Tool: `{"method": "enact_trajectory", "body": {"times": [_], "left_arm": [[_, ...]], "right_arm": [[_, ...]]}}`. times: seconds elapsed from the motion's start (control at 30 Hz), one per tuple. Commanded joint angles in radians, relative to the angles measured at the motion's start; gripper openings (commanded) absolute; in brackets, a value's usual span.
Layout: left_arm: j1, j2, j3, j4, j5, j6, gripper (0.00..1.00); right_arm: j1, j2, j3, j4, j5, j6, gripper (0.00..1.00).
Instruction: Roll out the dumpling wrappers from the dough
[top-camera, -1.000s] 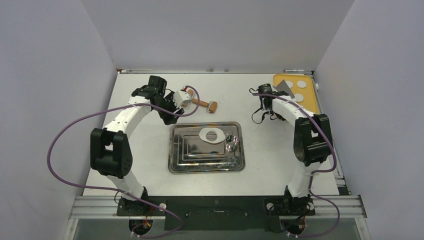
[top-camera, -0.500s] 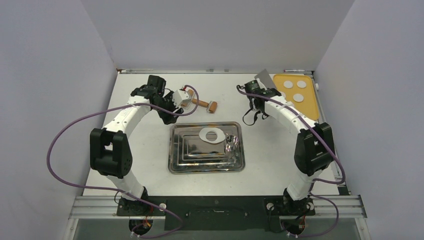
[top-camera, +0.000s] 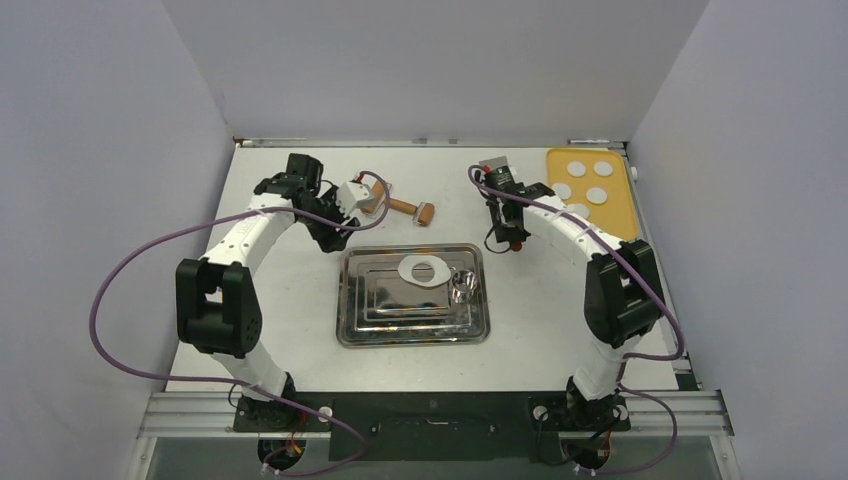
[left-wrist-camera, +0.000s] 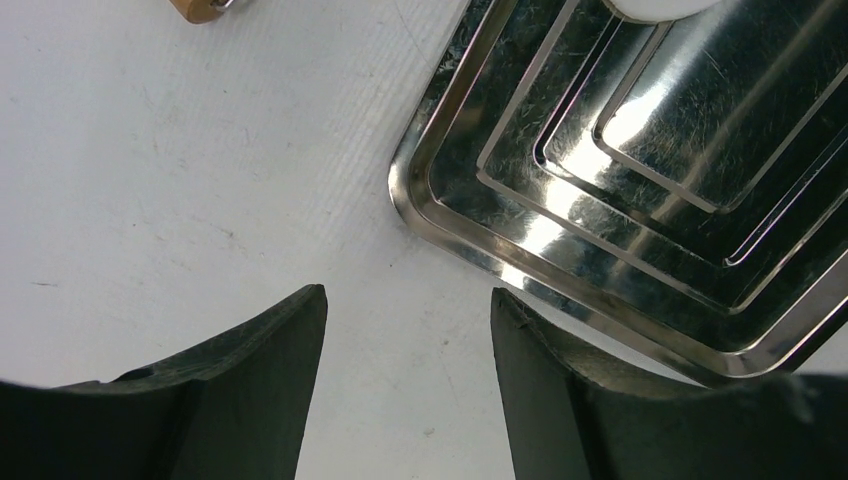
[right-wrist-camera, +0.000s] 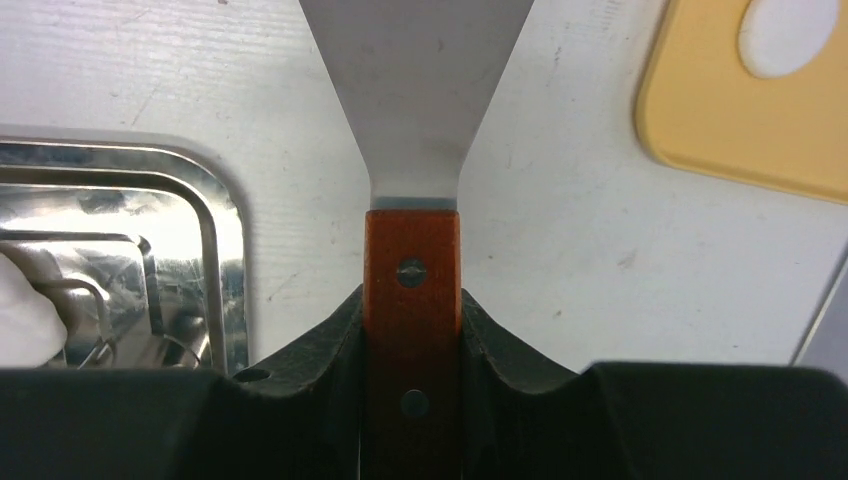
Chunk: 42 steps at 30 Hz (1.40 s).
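The right tool (right-wrist-camera: 412, 300) grips the spatula (right-wrist-camera: 415, 100) tightly by its wooden handle. The left tool (left-wrist-camera: 408, 315) stands half open and empty over the tabletop (left-wrist-camera: 200, 180). Five dumpling wrappers (top-camera: 598, 195) lie on the yellow mat (top-camera: 622, 180) at two o'clock. A second ago the spatula was over the mat; it has now swung toward twelve.

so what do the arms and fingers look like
Both the left arm and right arm have white links with chunky black joints, and a purple cable loops along each. The fingers are matte black, broad, with curved inner faces.
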Motion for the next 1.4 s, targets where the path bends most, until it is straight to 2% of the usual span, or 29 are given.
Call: {"method": "enact_trajectory", "body": {"times": [0.0, 0.2, 0.4, 0.57, 0.6, 0.63, 0.67, 0.77, 0.8, 0.9, 0.93, 1.03, 1.07, 1.1, 1.13, 1.2, 1.27, 1.37], "left_arm": [[0.025, -0.065, -0.032, -0.012, 0.041, -0.019, 0.58], [0.036, -0.070, -0.046, -0.016, 0.047, -0.027, 0.58], [0.036, -0.060, -0.030, -0.025, 0.049, -0.033, 0.58], [0.038, -0.066, -0.029, -0.026, 0.038, -0.032, 0.58], [0.039, -0.068, -0.027, -0.027, 0.039, -0.032, 0.58], [0.039, -0.070, -0.024, -0.027, 0.038, -0.033, 0.58], [0.041, -0.073, -0.021, -0.027, 0.037, -0.037, 0.59], [0.052, -0.117, -0.034, 0.040, 0.044, -0.113, 0.65], [0.062, -0.143, -0.062, 0.093, 0.049, -0.154, 0.71], [0.105, -0.220, -0.155, 0.304, 0.036, -0.337, 0.80], [0.131, -0.241, -0.187, 0.371, 0.038, -0.395, 0.96], [0.172, -0.315, -0.304, 0.584, 0.058, -0.559, 0.96], [0.197, -0.339, -0.351, 0.697, 0.028, -0.621, 0.96], [0.208, -0.355, -0.389, 0.743, 0.003, -0.677, 0.96], [0.211, -0.366, -0.427, 0.845, -0.079, -0.743, 0.96], [0.211, -0.375, -0.481, 0.928, -0.198, -0.840, 0.96], [0.211, -0.389, -0.536, 0.995, -0.290, -0.894, 0.96], [0.211, -0.431, -0.662, 1.135, -0.348, -0.916, 0.96]], "right_arm": [[-0.022, 0.059, 0.013, 0.082, -0.070, 0.077, 0.09], [-0.079, 0.111, 0.002, 0.101, -0.142, 0.108, 0.09], [-0.080, 0.168, 0.023, 0.083, -0.128, 0.094, 0.21], [-0.080, 0.154, 0.037, 0.063, -0.099, 0.080, 0.51], [-0.080, 0.140, 0.044, 0.061, -0.097, 0.078, 0.62], [-0.079, 0.123, 0.049, 0.064, -0.098, 0.072, 0.78], [-0.076, 0.103, 0.053, 0.067, -0.095, 0.067, 0.84], [-0.056, 0.013, 0.036, 0.123, -0.097, 0.018, 0.86], [-0.049, -0.031, 0.009, 0.169, -0.097, 0.002, 0.87], [-0.062, -0.225, -0.168, 0.420, -0.168, -0.024, 0.88], [-0.080, -0.296, -0.251, 0.564, -0.206, -0.027, 0.88], [-0.188, -0.493, -0.495, 0.896, -0.360, 0.021, 0.89], [-0.235, -0.544, -0.565, 0.993, -0.393, 0.054, 0.89], [-0.279, -0.592, -0.630, 1.068, -0.414, 0.080, 0.90], [-0.312, -0.631, -0.679, 1.124, -0.413, 0.094, 0.90], [-0.368, -0.694, -0.775, 1.189, -0.367, 0.079, 0.90], [-0.397, -0.726, -0.830, 1.198, -0.254, 0.056, 0.90], [-0.417, -0.788, -0.951, 1.249, -0.086, 0.036, 0.88]]}}
